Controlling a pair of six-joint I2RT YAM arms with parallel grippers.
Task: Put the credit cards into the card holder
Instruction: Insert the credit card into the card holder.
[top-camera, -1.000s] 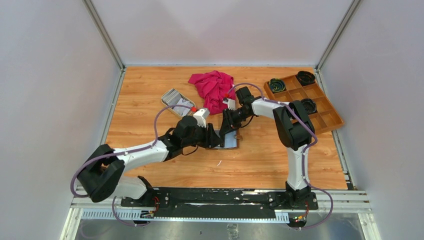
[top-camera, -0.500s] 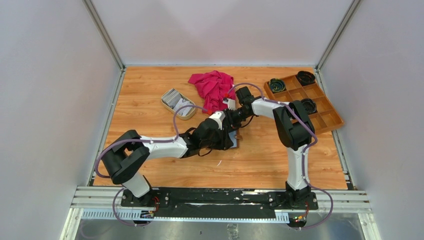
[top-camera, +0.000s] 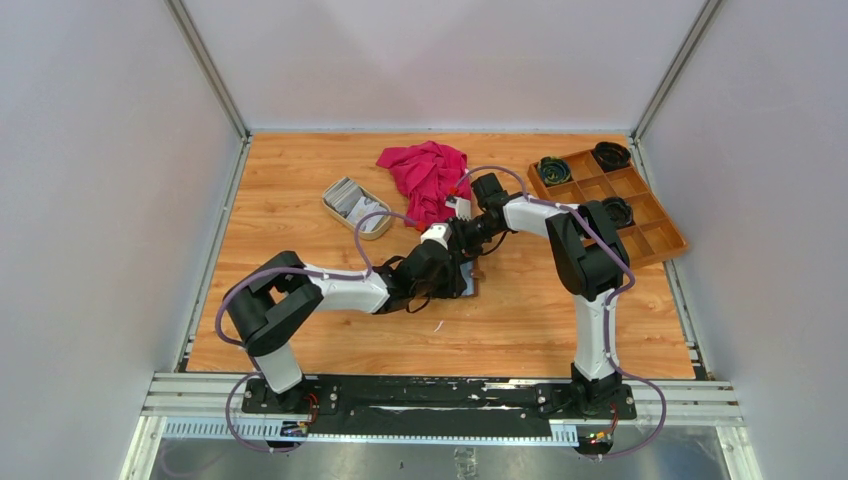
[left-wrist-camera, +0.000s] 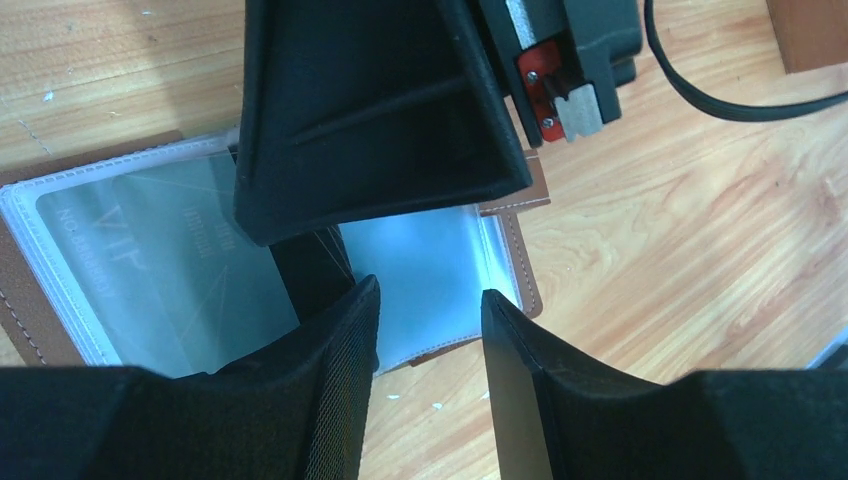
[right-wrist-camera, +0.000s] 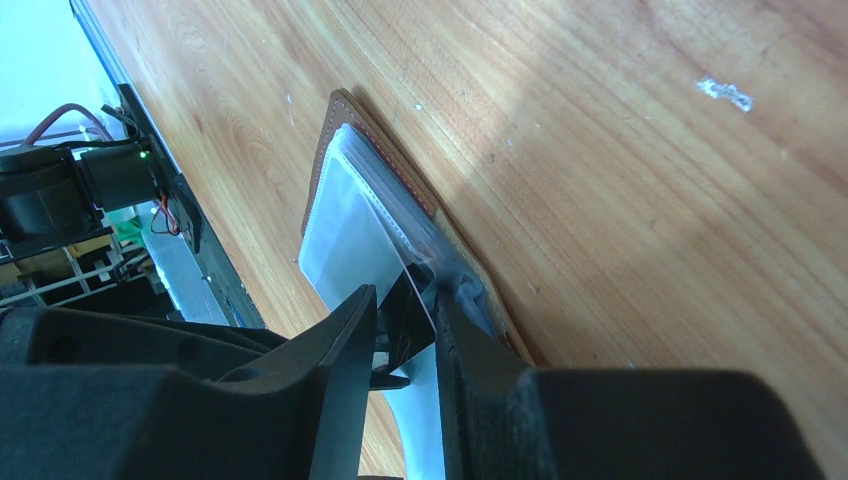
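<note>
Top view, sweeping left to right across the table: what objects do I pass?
From the left: dish → red cloth → tray. The holder overlaps the cloth's span, so it is left out.

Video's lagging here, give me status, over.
Left gripper open above card holder. Right gripper part open around its sleeve. One card sleeved. Grippers crowded together.
</note>
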